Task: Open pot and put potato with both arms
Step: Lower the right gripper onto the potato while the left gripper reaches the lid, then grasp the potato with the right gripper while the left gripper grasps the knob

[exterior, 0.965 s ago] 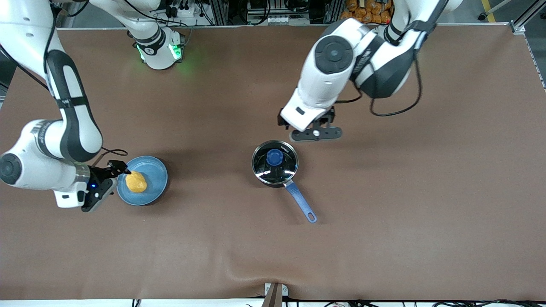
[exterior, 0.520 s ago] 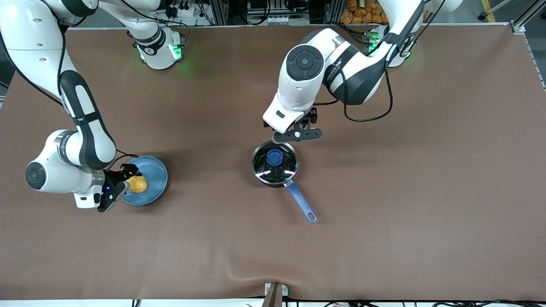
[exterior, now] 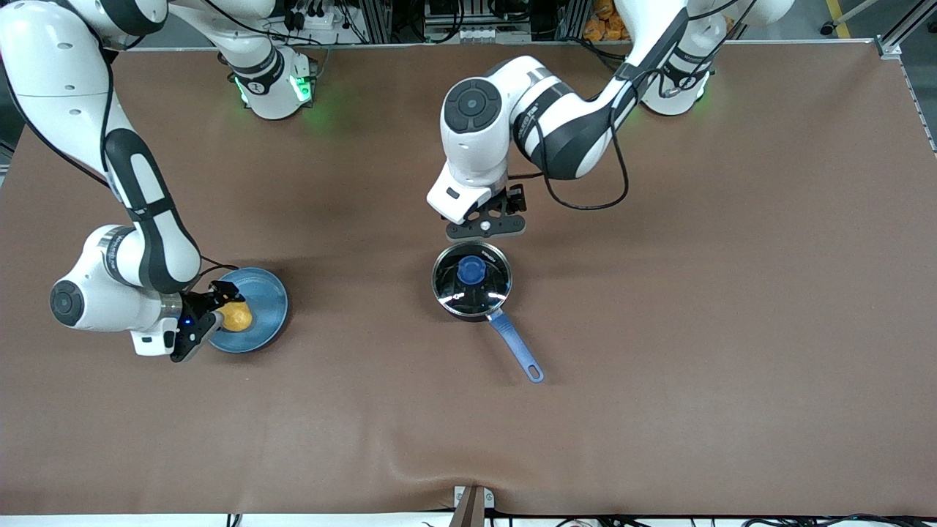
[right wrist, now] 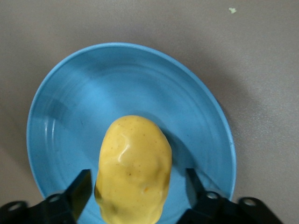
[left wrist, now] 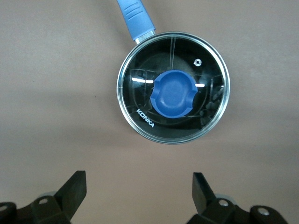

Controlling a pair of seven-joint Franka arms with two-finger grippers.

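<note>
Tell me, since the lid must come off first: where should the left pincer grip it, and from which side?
Probably the blue knob at the lid's centre, from straight above: it is the only raised part, and the glass around it offers nothing to pinch. The left pincer is open, beside the pot, not yet over the knob.

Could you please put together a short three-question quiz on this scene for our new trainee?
1. True or false: the glass lid is on the pot.
2. What does the potato lie on?
3. Which gripper straddles the potato: (a) left gripper, (b) right gripper?

Key:
1. True; the open left gripper is over the table beside the pot.
2. The blue plate.
3. (b), with fingers open on either side of it.
</note>
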